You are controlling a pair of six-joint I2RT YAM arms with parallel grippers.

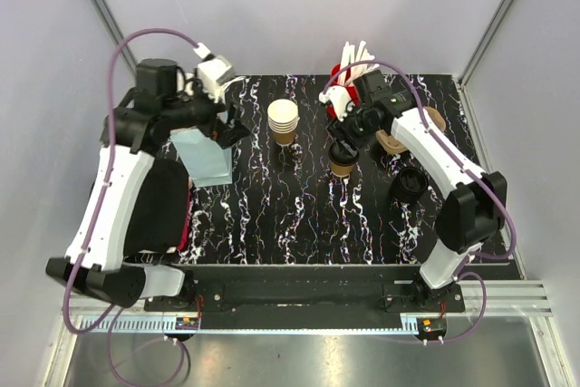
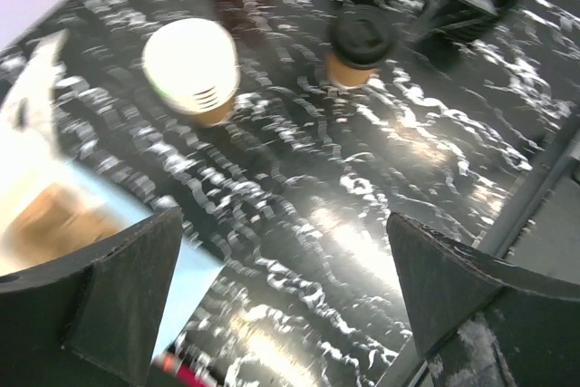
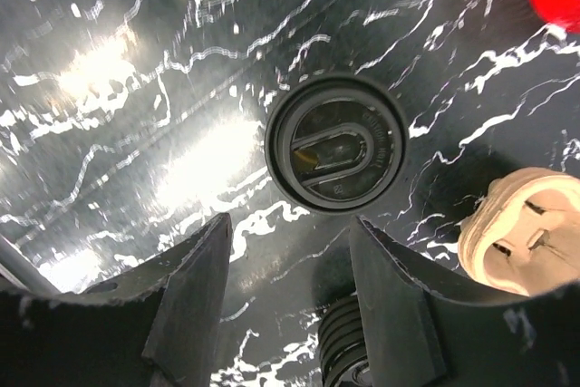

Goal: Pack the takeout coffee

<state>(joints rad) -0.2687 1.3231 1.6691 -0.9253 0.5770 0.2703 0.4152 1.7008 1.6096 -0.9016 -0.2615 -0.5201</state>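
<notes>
Our right claw (image 3: 290,224) hovers, jaws apart, over the lidded coffee cup (image 3: 335,144), likely to grasp it; our left claw (image 2: 283,219) gapes wide beside the pale blue bag (image 1: 204,156).

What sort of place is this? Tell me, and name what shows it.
Probably a lab robot cell staged as a coffee counter: plain grey walls box in a marble-patterned table, two arms are bolted to its near edge, and a lidded takeout coffee stands near a stack of paper cups.

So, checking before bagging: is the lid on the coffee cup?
On: the black lid caps the upright brown cup, seen in both wrist views.
</notes>
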